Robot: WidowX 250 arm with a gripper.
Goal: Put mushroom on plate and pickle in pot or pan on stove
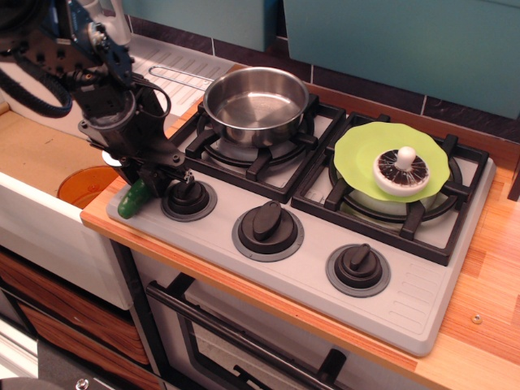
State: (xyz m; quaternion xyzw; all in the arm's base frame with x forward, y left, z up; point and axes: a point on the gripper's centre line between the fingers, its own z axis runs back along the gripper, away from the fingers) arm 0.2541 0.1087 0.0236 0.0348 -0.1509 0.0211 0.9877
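The dark green pickle lies at the stove's front left corner, beside the left knob. My gripper has come down over the pickle's upper end and hides it; the black fingers blend together, so I cannot tell whether they grip it. The steel pot stands empty on the left burner. The lime-green plate lies on the right burner with the mushroom on it, gills up. The grey stove fills the middle of the view.
An orange disc lies in the sink to the left of the counter edge. The pot's wire handle points left over the drain rack. Two more knobs stand along the stove's front. Teal cabinets hang behind.
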